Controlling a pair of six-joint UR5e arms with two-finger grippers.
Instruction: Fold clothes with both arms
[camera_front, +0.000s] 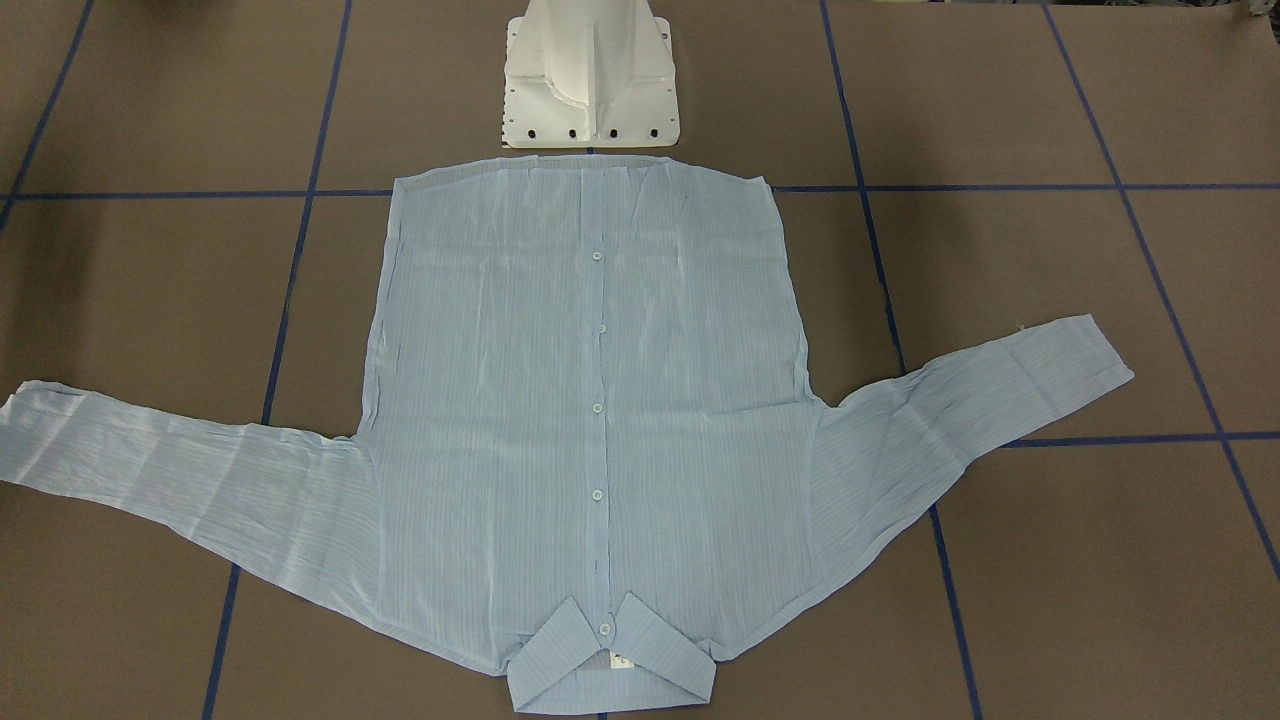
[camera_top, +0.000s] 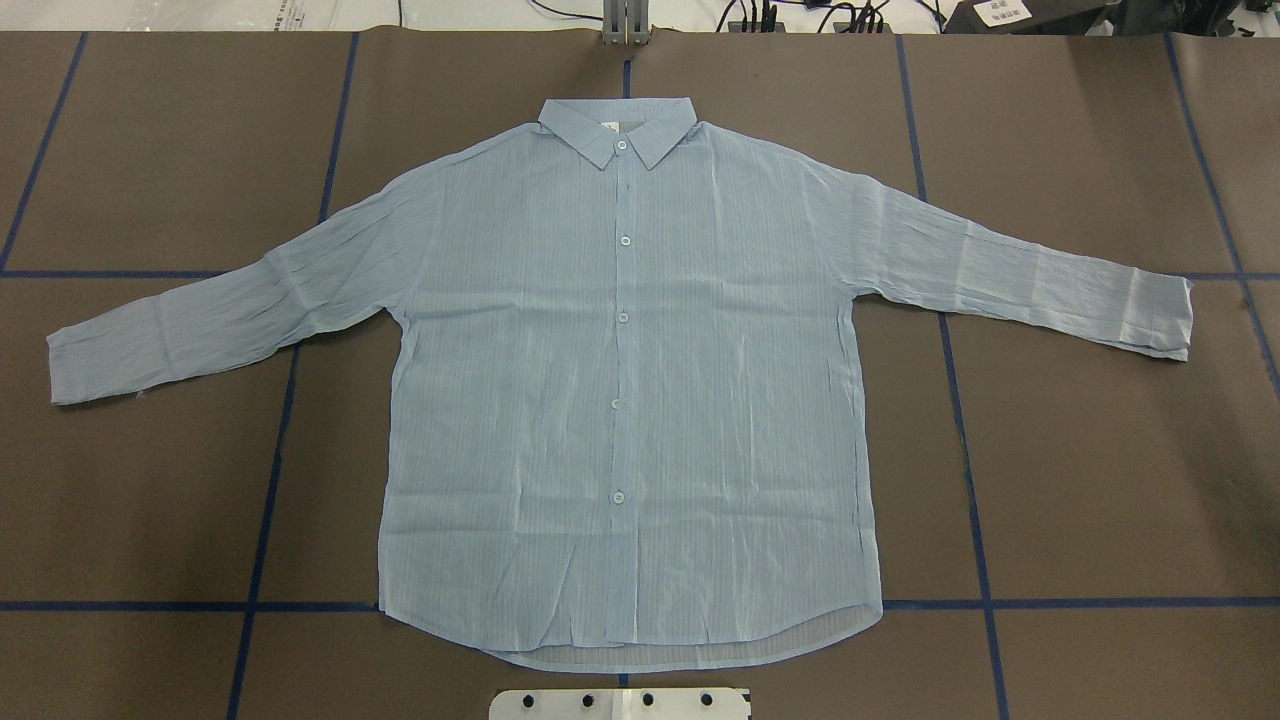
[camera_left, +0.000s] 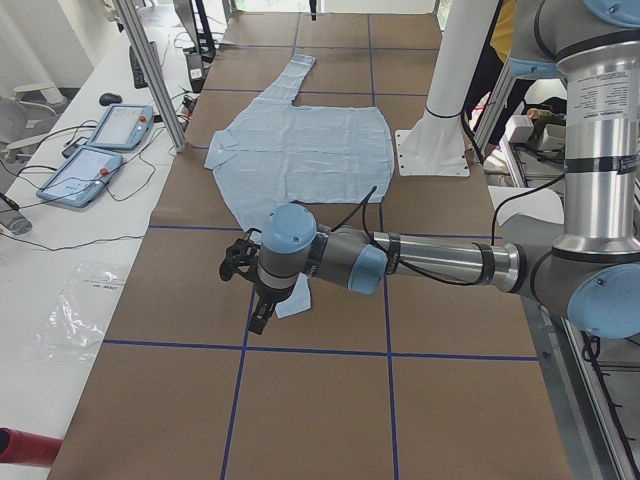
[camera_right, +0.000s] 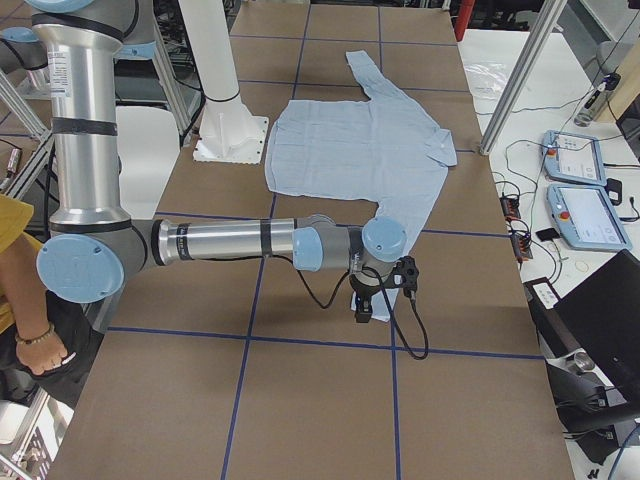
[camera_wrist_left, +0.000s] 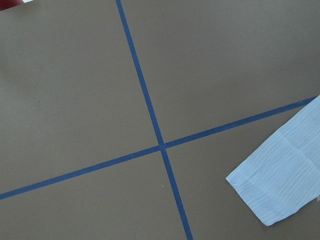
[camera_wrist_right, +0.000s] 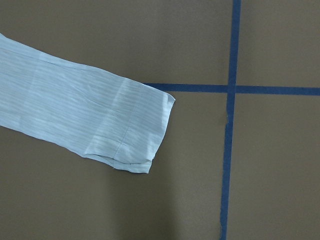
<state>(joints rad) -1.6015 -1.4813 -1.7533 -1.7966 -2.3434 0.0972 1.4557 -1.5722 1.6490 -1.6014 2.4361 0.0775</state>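
Note:
The pale blue striped shirt (camera_front: 590, 420) lies flat and buttoned on the brown table, sleeves spread out to both sides, collar away from the robot (camera_top: 620, 400). In the exterior left view my left gripper (camera_left: 256, 318) hangs over the end of the near sleeve (camera_left: 292, 302). In the exterior right view my right gripper (camera_right: 363, 312) hangs over the other sleeve's cuff (camera_right: 366, 300). I cannot tell whether either is open or shut. The left wrist view shows a cuff (camera_wrist_left: 280, 175) at its lower right. The right wrist view shows a cuff (camera_wrist_right: 100, 125) at its left. No fingers show in either.
The white pedestal base (camera_front: 590, 90) stands just behind the shirt's hem. Blue tape lines (camera_top: 960, 400) grid the table. Teach pendants (camera_left: 100, 150) and cables lie on the side bench past metal posts (camera_left: 150, 70). A person (camera_right: 20, 300) stands by the robot.

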